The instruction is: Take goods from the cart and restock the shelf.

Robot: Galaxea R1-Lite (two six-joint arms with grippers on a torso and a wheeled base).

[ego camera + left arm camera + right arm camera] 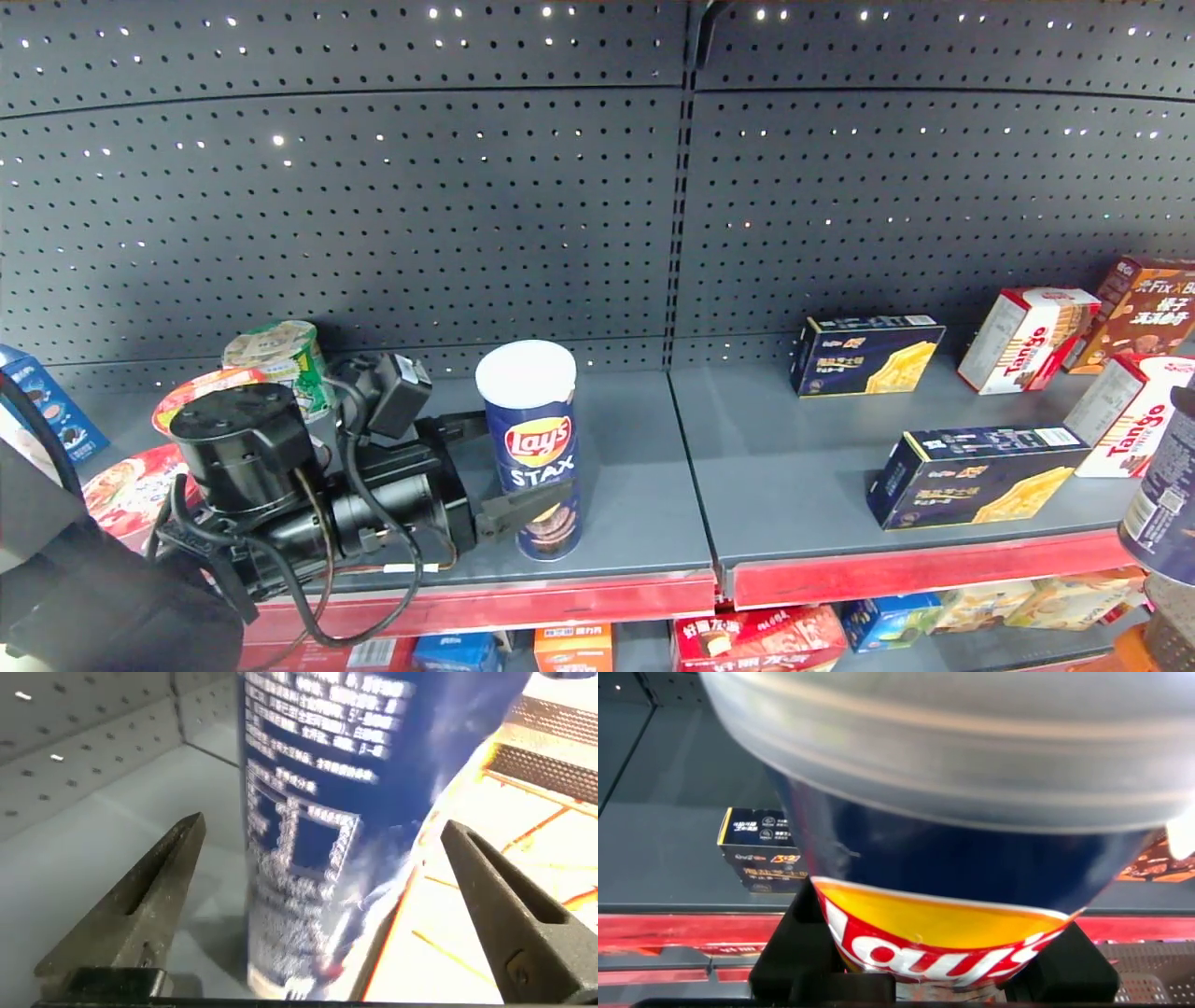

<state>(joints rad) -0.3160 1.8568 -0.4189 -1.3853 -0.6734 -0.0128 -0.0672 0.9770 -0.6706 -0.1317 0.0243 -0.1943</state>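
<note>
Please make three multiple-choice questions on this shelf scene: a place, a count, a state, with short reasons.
1. Where does the white-lidded chip can stand? A) on the shelf, near its front edge B) on a box C) in a basket
2. How many dark blue boxes lie on that shelf to its right? A) one B) two C) four
3. The left hand is: A) shut on the can B) open C) shut on a box
Answers: 1A, beside the red edge strip; 2B, one behind, one in front; 3B, fingers clear of the can.
</note>
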